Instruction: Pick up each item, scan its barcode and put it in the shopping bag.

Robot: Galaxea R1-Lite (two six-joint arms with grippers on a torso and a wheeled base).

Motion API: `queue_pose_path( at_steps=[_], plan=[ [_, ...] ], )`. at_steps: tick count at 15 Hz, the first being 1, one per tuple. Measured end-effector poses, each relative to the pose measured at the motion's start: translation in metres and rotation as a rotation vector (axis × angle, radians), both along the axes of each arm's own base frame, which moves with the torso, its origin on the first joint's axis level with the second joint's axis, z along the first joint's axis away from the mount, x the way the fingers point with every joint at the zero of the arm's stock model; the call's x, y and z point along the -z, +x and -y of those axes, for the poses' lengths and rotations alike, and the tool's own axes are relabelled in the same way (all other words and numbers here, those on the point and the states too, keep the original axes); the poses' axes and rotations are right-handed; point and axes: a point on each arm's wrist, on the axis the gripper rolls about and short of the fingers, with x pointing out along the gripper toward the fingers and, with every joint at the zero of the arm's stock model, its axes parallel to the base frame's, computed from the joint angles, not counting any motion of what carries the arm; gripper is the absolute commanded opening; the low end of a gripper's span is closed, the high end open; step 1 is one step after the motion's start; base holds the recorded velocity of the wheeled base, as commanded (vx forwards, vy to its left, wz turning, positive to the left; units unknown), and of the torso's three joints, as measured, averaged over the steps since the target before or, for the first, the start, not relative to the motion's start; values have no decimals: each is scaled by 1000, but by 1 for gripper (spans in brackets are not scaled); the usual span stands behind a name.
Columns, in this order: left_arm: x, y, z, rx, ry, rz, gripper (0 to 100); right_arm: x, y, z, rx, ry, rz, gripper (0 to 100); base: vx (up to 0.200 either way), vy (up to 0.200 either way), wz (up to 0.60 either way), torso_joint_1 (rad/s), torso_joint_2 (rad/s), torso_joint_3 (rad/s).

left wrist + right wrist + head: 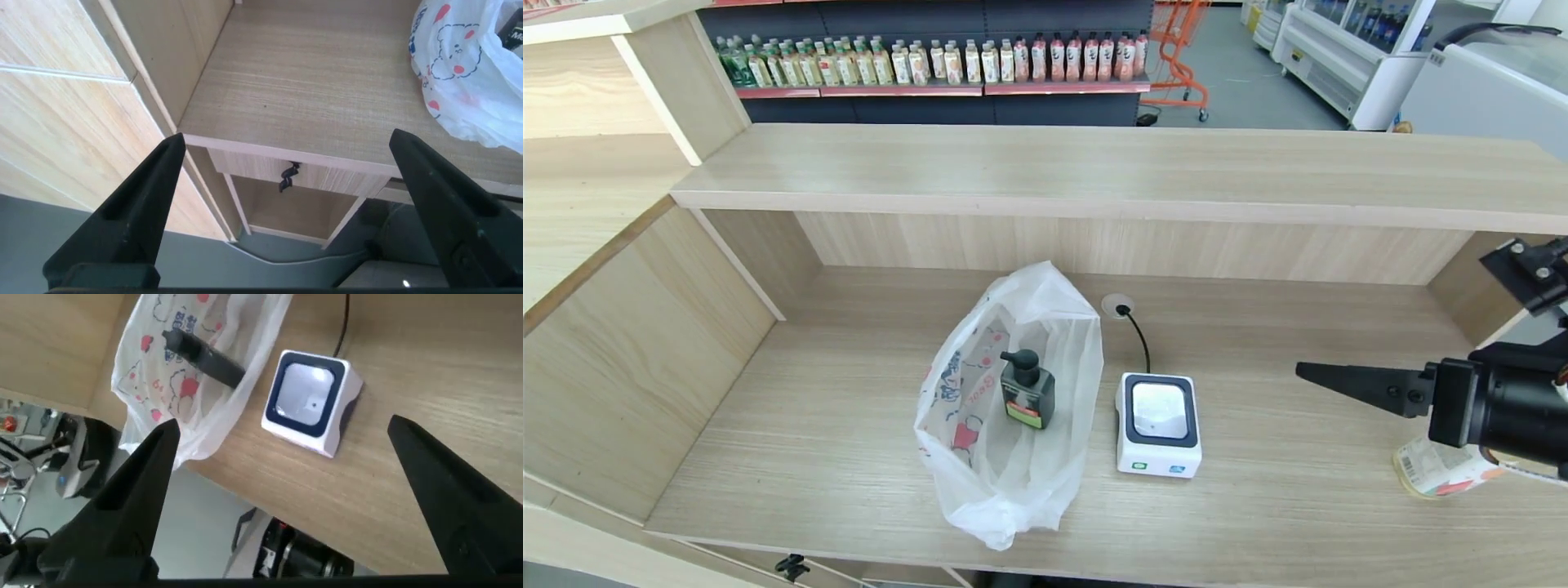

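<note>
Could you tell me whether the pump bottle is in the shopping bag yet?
In: the pump bottle sits inside the open mouth of the white shopping bag.

We make out just one end of a labelled bottle [1433, 472] at the head view's right edge. The rest is hidden under the right gripper [1311, 376] or cut off by the frame, and its print is too small for us to read. The shopping bag [462, 77] is cut by the left wrist view's edge, and we cannot tell whether the dark pump bottle [1027, 394] inside it stands or leans.
</note>
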Motion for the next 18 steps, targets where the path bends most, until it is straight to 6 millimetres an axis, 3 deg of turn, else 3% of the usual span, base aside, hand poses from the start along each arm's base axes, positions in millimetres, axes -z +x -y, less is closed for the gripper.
queue_pose_path(
  at_steps=[4,8,12,18],
  plan=[
    [0,0,0,0,-1,0,100,0,-10,10,71,-10,15,100,0,0,0,0,0,0],
    [0,0,0,0,-1,0,100,10,-22,20,234,-123,12,100,0,-200,0,4,1,5],
    [0,0,0,-1,-3,1,100,20,-45,25,256,-158,-57,100,0,-200,0,5,4,1],
    [0,0,0,0,-5,2,100,28,-59,31,372,-241,-131,100,0,-200,0,0,4,2]
  ],
)
